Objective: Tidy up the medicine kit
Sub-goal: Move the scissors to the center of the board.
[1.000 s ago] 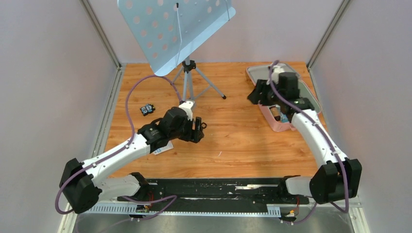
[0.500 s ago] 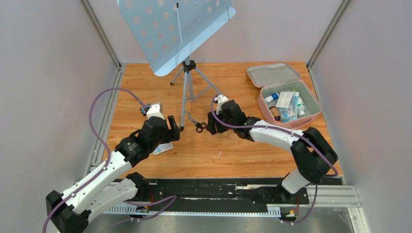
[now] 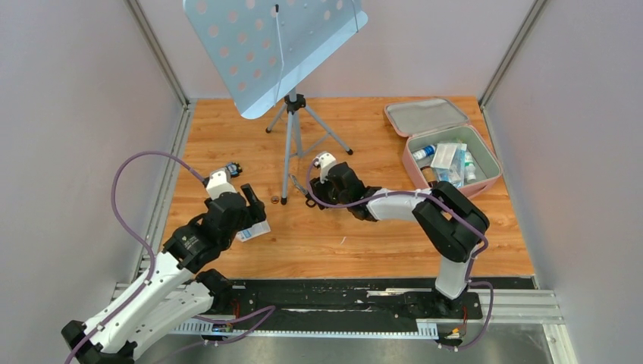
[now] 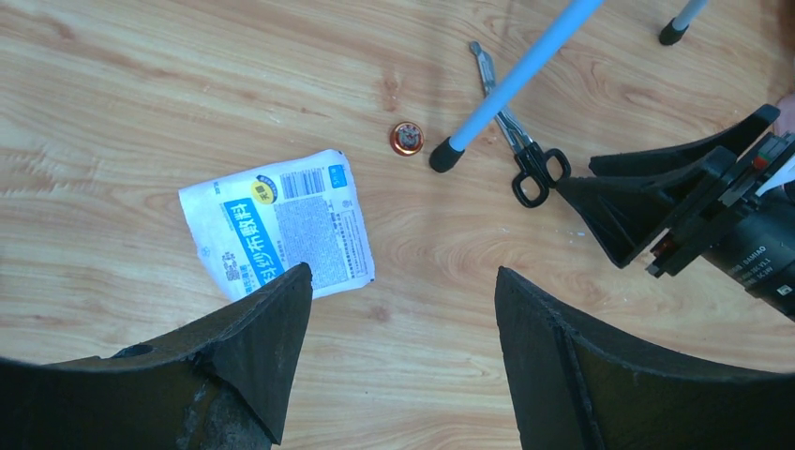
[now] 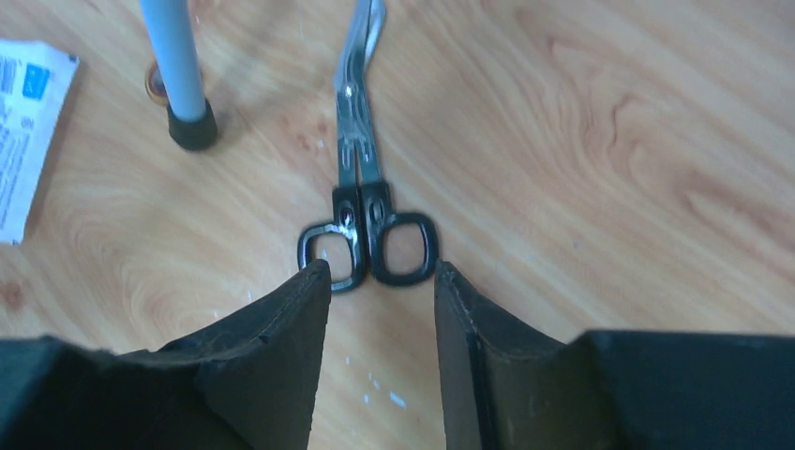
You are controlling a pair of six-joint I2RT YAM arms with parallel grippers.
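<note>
Jaws gape empty on left gripper (image 4: 398, 281) and right gripper (image 5: 380, 272), the latter lined up on scissors (image 5: 356, 159) beside the music stand (image 3: 292, 129); next, probably pinch and carry to the open medicine kit (image 3: 425, 116), stand's right.

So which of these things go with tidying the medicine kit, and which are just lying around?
For the job:
- the pink medicine kit, open, with bottles and packets inside
- the scissors and the white packet, outside it and probably meant to go in

Just lying about:
- the music stand
- a small orange round thing, too small to identify
</note>
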